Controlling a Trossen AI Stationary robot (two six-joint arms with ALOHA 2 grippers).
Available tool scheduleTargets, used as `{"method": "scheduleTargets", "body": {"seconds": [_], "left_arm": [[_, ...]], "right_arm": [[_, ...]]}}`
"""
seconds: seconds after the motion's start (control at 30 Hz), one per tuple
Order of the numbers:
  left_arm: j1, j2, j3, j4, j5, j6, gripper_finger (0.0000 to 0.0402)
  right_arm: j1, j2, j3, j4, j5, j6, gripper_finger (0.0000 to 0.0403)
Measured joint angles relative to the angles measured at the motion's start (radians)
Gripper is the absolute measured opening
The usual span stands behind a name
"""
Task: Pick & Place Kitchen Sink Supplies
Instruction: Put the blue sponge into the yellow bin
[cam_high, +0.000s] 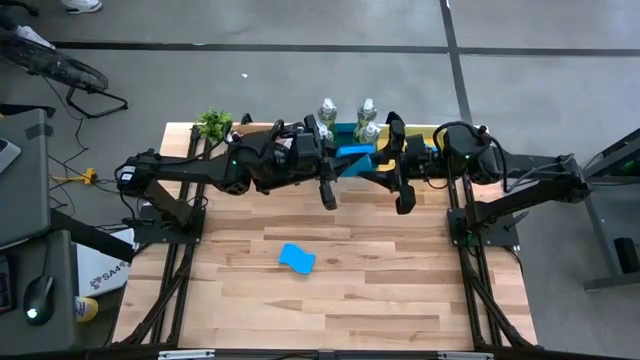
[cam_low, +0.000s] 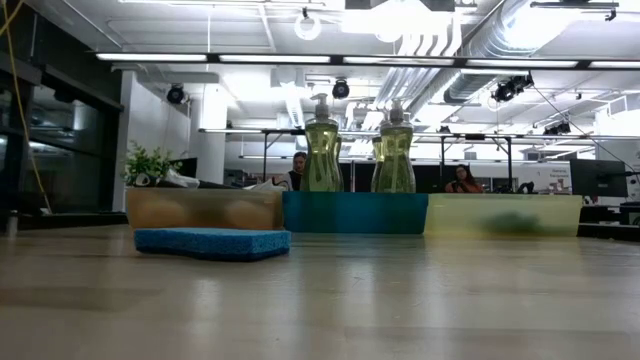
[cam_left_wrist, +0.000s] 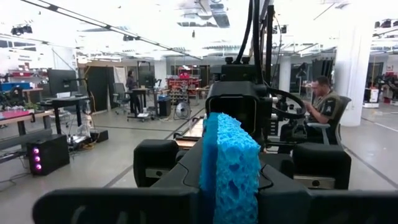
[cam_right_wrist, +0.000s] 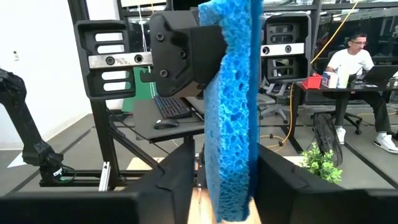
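Observation:
A bright blue sponge hangs in the air over the far middle of the table, between my two grippers. My left gripper comes in from the left and is shut on it. My right gripper comes in from the right, its fingers against the same sponge. A second blue sponge lies flat on the table's middle. Four clear bottles of yellow-green liquid stand in a blue bin at the far edge. No brushes show. My left gripper pinches the sponge's two broad faces between its two fingers, coming in level from the table's left. The sponge stands on edge, lifted clear of the table. My right gripper has the other end of the sponge between its two fingers, one on each broad face, coming in level from the table's right. The sponge stands on edge in this hold as well.
A tan bin and a pale yellow bin flank the blue one along the far edge. A small green potted plant stands at the far left corner. People sit at desks in the room beyond.

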Motion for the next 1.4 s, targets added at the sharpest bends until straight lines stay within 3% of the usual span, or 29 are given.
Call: {"method": "scheduleTargets", "body": {"seconds": [0.47, 0.7, 0.8, 1.0, 1.17, 1.4], "left_arm": [[0.0, 0.0, 0.0, -0.001, 0.001, -0.002, 0.0035], [0.0, 0.0, 0.0, -0.001, 0.001, 0.001, 0.0047], [0.0, 0.0, 0.0, -0.006, 0.0, 0.004, 0.0083], [0.0, 0.0, 0.0, 0.0, -0.023, 0.017, 0.0195], [-0.001, -0.028, 0.0, 0.006, -0.141, 0.109, 0.0274], [-0.001, -0.122, 0.0, -0.081, -0.317, 0.21, 0.0313]], "right_arm": [[0.0, 0.0, 0.0, 0.0, 0.001, -0.021, 0.0011], [0.0, 0.0, 0.0, -0.001, 0.002, -0.019, 0.0015], [0.0, 0.0, 0.0, -0.011, 0.041, -0.021, 0.0007], [-0.038, 0.0, 0.0, -0.043, 0.069, 0.002, 0.0008], [-0.098, -0.017, 0.0, -0.081, 0.076, 0.045, 0.0004], [-0.218, -0.091, 0.0, -0.242, 0.268, 0.08, 0.0003]]}}
